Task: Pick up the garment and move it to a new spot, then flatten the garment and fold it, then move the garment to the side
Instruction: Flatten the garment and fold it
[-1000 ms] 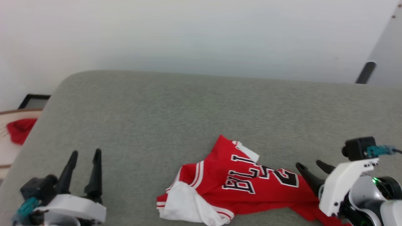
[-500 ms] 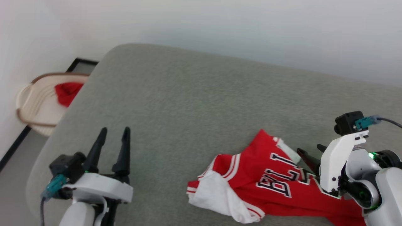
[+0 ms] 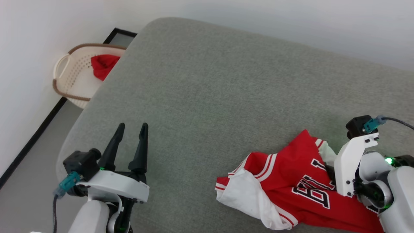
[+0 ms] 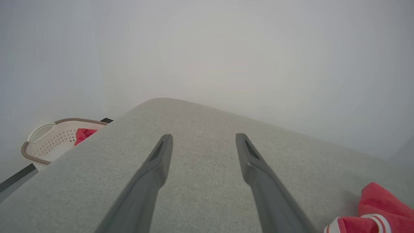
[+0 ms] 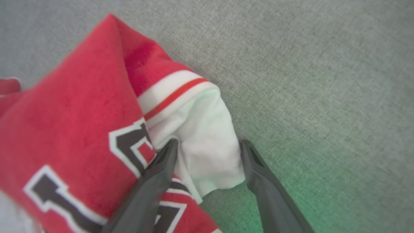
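The view from the head is being swung across the scene over this last second, so a basket (image 3: pixel 72 77) holding a red cloth (image 3: pixel 103 64) is being brought into sight beyond the far left corner of the surface (image 3: pixel 210 81); that shift is being read as the camera's, not as any move of the things. The jersey (image 3: pixel 291 174) is being left crumpled by the near edge of the surface, toward its right side, lettering up and not yet lifted. What is really changing is the right claw (image 5: pixel 208 142): a second ago it was being held at the jersey's right edge by the number, and now it is being carried over the cloth toward the jersey's far tip. Its fingers are being kept spread, one on each side of a white flap (image 5: pixel 197 123) beside the striped trim, with nothing pinched yet. The left claw (image 3: pixel 133 125) is being held wide too, over bare surface near the near left corner, well apart from the jersey. For the task, this is being judged as the approach to the first pick-up. The flap is being lined up as the grasp point, and only closing and lifting are being left before the jersey can be moved.
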Tool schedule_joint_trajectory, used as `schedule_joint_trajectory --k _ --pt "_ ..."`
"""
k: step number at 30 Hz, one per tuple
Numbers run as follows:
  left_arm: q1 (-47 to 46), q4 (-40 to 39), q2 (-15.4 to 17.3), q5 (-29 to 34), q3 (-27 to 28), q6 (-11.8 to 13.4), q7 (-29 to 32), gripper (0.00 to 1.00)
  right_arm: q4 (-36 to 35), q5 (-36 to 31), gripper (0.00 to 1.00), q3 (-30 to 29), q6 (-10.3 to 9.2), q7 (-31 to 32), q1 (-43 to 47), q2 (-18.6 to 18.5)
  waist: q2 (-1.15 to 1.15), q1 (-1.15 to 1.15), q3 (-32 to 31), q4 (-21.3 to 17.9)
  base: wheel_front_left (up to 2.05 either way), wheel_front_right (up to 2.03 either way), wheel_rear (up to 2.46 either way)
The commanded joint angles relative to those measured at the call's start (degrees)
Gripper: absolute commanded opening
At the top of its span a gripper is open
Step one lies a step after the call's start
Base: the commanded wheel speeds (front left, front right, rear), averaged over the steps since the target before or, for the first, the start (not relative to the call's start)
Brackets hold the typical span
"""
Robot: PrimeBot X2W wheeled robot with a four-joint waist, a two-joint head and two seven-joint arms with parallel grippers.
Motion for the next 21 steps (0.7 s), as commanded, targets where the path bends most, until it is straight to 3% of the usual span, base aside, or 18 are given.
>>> schedule_joint_trajectory --k 1,3,4,5,6,21 --pt "-0.4 0.05 -0.18 -0.53 -0.07 -0.16 0.03 1.0 1.17 -0.33 1.0 0.02 0.03 0.37 -0.26 -0.16 0.0 0.0 1.03 1.04 0.0 0.0 0.0" --pt "-0.47 0.09 -0.28 -0.56 -0.23 -0.16 0.03 1.0 3.0 -0.39 1.0 0.17 -0.01 0.67 -0.1 -0.28 0.0 0.0 1.31 1.25 0.0 0.0 0.0" --pt "-0.55 0.13 -0.31 -0.66 -0.29 -0.16 0.03 1.0 3.92 -0.29 0.75 -0.07 -0.02 0.74 -0.17 -0.16 0.0 0.0 1.43 1.33 0.0 0.0 0.0" --pt "-0.67 0.16 -0.36 -0.74 -0.34 -0.16 0.03 1.0 4.71 -0.61 0.05 -0.03 -0.03 0.56 -0.38 -0.28 0.0 0.0 1.53 1.4 0.0 0.0 0.0" --pt "-0.78 0.19 -0.36 -0.77 -0.33 -0.16 0.03 1.0 5.34 -1.09 0.0 0.05 -0.04 0.3 -0.52 -0.48 0.0 0.0 1.61 1.42 0.0 0.0 0.0" --pt "-0.07 0.61 1.56 -0.56 0.71 -0.16 0.03 1.0 4.18 0.35 0.0 -1.67 -0.02 -4.77 -6.67 -0.32 0.0 0.0 -1.49 -3.69 0.0 0.0 0.0"
